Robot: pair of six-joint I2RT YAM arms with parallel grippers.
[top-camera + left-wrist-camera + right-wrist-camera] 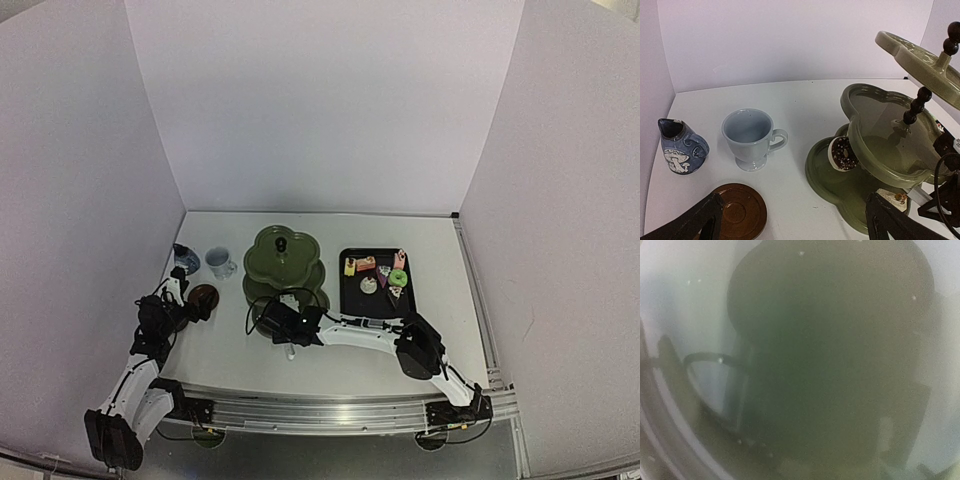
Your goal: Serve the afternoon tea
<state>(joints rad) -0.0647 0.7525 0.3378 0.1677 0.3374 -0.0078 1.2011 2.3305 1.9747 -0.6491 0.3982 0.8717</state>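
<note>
Step in hand, as I read it: loading cakes from tray to stand.
- Right fingers (pixel 282 318) sit at the near rim of the green stand (pixel 283 262), at the lowest tier. That wrist view is a green blur, so I can't tell if they're gripping or letting go.
- The lowest tier holds a chocolate doughnut (pixel 842 152) leaning on the middle tier, and a small cake (pixel 892 196) close to that arm.
- More cakes (pixel 368 285) are on the black tray (pixel 355 303), right of the stand.
- Left fingers (pixel 188 310) are spread wide and empty beside the brown coaster (pixel 740 210). The bluish cup (pixel 747 137) stands on the desk (pixel 440 260) just beyond, off the coaster.

Next: back the right arm out without clipping the tier rim, then fetch the next cake.
</note>
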